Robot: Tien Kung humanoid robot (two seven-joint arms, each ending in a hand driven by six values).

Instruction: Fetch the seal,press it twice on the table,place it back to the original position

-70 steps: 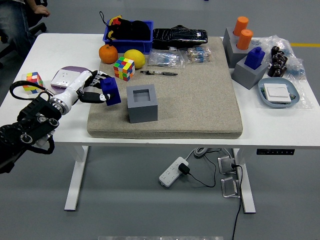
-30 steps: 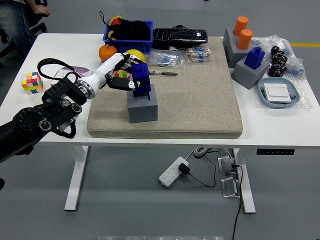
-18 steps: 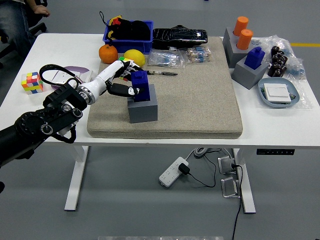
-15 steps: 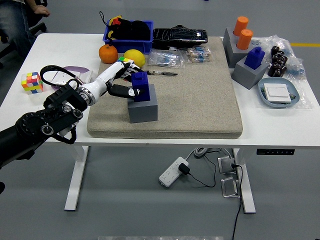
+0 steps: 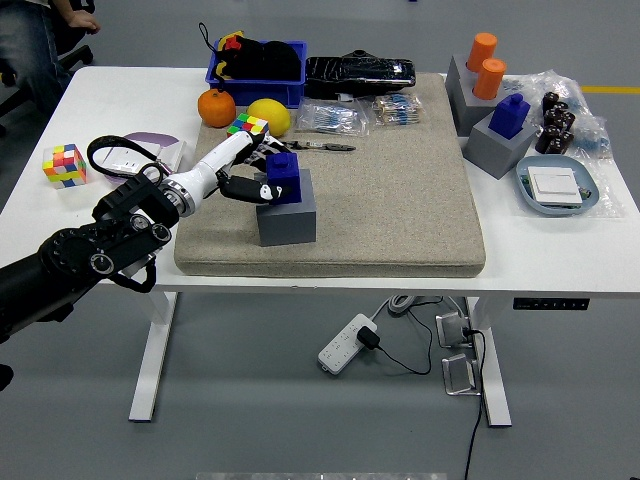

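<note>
The blue seal (image 5: 284,177) sits in the hollow of the grey block holder (image 5: 286,211) on the beige mat (image 5: 390,190). My left hand (image 5: 250,174), white with black fingertips, is against the seal's left side, its fingers around the seal. The black left arm (image 5: 90,255) comes in from the lower left. The right arm is out of view.
A colour cube (image 5: 246,126), an orange (image 5: 216,107) and a lemon (image 5: 272,115) lie just behind my hand, with a blue bin (image 5: 256,62) further back. A second colour cube (image 5: 63,164) is at the far left. A second grey holder with a blue seal (image 5: 503,135) stands right.
My left hand carried the seal from the mat's left edge to the grey holder and into the hollow, where it now sits slightly higher.
</note>
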